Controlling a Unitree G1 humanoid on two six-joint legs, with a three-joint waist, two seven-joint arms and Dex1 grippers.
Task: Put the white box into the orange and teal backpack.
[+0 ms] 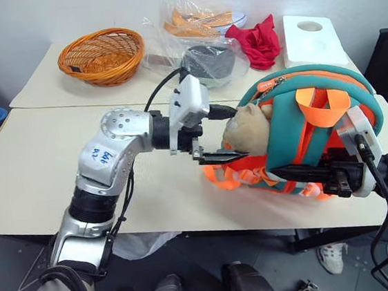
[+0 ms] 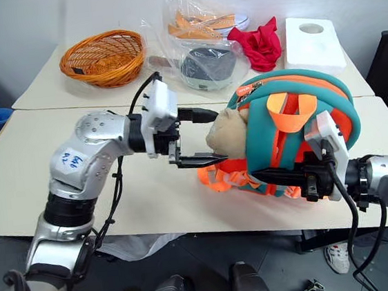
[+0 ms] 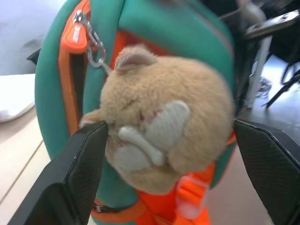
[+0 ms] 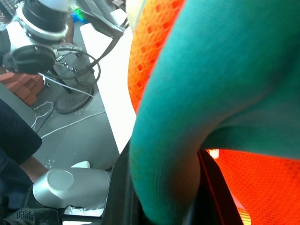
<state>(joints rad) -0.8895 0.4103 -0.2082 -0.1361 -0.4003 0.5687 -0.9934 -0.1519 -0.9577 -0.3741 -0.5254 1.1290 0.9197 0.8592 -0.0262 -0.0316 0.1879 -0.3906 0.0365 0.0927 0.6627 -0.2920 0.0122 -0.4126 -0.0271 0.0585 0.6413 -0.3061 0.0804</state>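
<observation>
we see the orange and teal backpack [image 1: 317, 125] near the table's [image 1: 37, 176] front edge, bare tabletop leftward. left gripper [image 1: 215, 135] spread wide around the plush toy [image 1: 248, 129]; right gripper [image 1: 301, 172] clamped on a teal strap [image 4: 187, 117].

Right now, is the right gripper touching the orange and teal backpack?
Touching. In the right wrist view, the right gripper is closed on a teal band of the orange and teal backpack.

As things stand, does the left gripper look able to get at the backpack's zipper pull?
Probably not directly: the open left gripper straddles the plush toy, which sits between it and the backpack; the zipper pull lies off to one side.
</observation>
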